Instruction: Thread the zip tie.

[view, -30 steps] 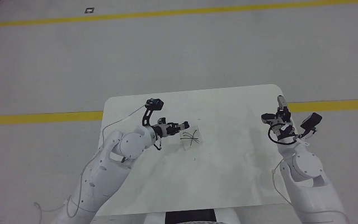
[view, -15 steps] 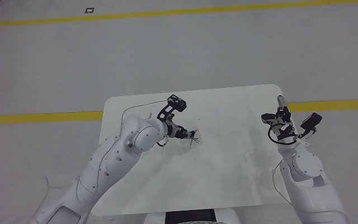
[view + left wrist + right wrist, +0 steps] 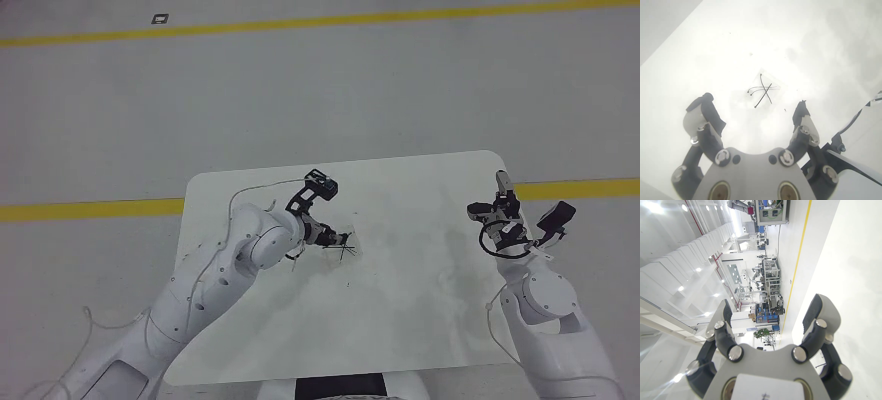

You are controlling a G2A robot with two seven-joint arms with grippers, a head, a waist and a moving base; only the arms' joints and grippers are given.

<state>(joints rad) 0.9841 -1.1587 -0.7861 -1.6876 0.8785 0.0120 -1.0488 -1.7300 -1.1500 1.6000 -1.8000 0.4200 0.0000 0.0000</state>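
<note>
Just left of the middle of the table [image 3: 420, 300], the zip ties [image 3: 343, 248] lie flat in a small heap of thin black strips. They cross one another, so they share no single long axis. In the left wrist view two straighter strips form an X, two finer curved ones run across it, and the heads lie mostly at the left ends of the strips. The left end effector [image 3: 336, 240] sits just to the left of the heap and points right at it. Its fingers [image 3: 706, 106] are spread wide and hold nothing, and the heap lies ahead of the gap between them, untouched. The right end effector [image 3: 500, 200] is well apart at the table's right edge, also spread and empty, aimed toward the far side. The left arm is clearly nearer. The next move probably depends on closing across one strip where it lies clear of the crossing.
</note>
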